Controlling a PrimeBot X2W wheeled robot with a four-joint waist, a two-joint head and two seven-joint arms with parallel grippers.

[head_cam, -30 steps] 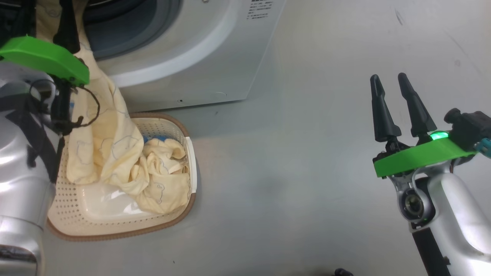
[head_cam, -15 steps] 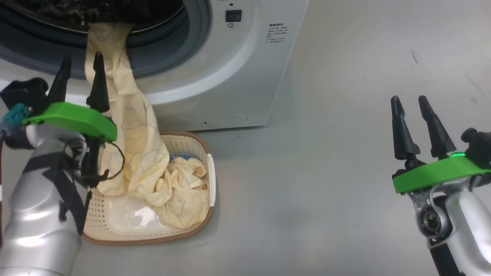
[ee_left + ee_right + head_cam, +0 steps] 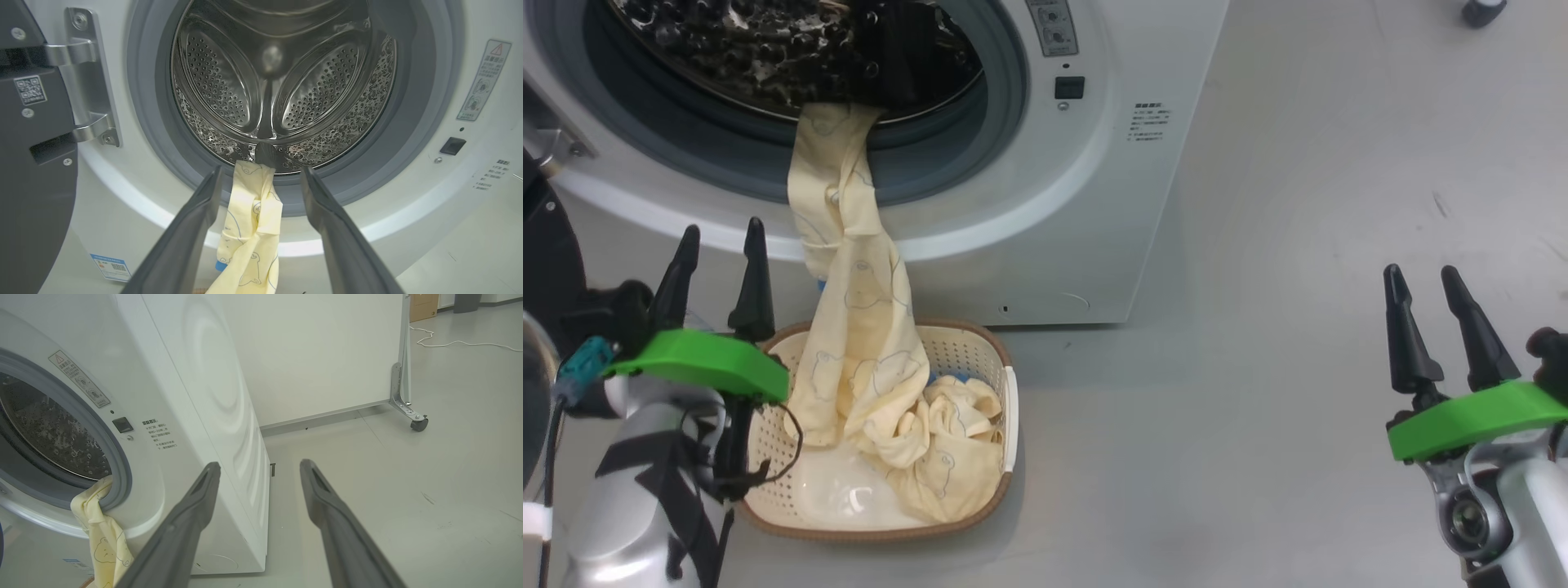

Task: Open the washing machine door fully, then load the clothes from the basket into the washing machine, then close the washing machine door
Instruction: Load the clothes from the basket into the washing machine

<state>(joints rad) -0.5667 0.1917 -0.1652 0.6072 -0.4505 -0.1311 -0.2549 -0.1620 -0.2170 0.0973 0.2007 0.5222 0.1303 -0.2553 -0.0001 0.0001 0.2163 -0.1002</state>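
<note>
The clothes (image 3: 854,327) drape from drum (image 3: 768,49) to basket (image 3: 968,355), head view's lower left. Left wrist view adds the door (image 3: 28,183) far left, seemingly swung wide. Left gripper (image 3: 722,229) and right gripper (image 3: 1420,271) gape, empty.

I see white panel (image 3: 318,355) on caster (image 3: 419,424) | white cable (image 3: 461,342) loose on floor (image 3: 408,477) beyond | brown box (image 3: 423,301) far back

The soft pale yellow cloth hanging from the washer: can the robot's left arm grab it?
Probably yes. The left end effector is open, the soft pale yellow cloth hangs just beside it, and nothing stands between.
</note>
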